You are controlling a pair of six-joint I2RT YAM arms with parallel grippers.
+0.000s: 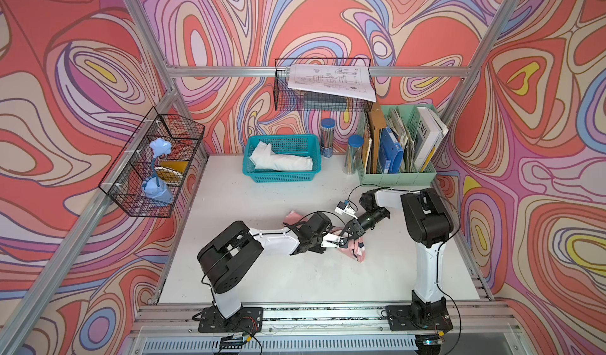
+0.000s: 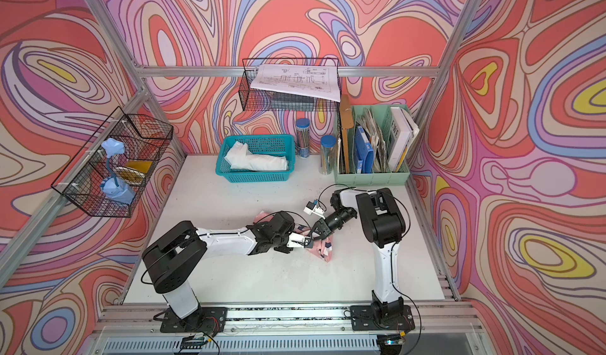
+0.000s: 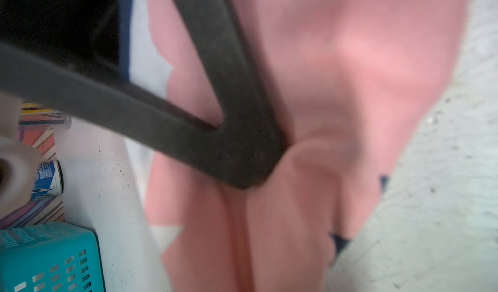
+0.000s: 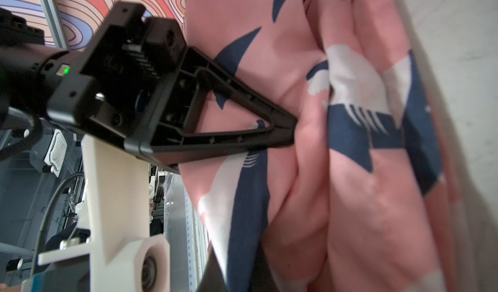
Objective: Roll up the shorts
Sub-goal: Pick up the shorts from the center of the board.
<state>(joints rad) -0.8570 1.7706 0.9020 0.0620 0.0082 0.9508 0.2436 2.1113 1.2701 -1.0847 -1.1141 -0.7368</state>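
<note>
The shorts [image 1: 356,251] [image 2: 323,249], pink with navy-and-white sharks, lie bunched in the middle of the white table [image 1: 295,271], mostly hidden beneath both wrists. In both top views my left gripper [image 1: 342,242] [image 2: 308,242] and right gripper [image 1: 348,233] [image 2: 316,232] meet tip to tip on the fabric. The right wrist view shows the left gripper [image 4: 292,127] shut, its black fingers pinching a fold of the shorts [image 4: 363,196]. In the left wrist view the right gripper's dark finger [image 3: 229,147] presses into the pink cloth [image 3: 350,61], shut on it.
A teal basket [image 1: 280,177] [image 3: 40,250] holding a plain white cloth stands at the back. To its right are two pencil tubes [image 1: 353,153] and a green file organiser [image 1: 398,176]. Wire baskets hang on the left wall [image 1: 154,166] and back rail [image 1: 324,84].
</note>
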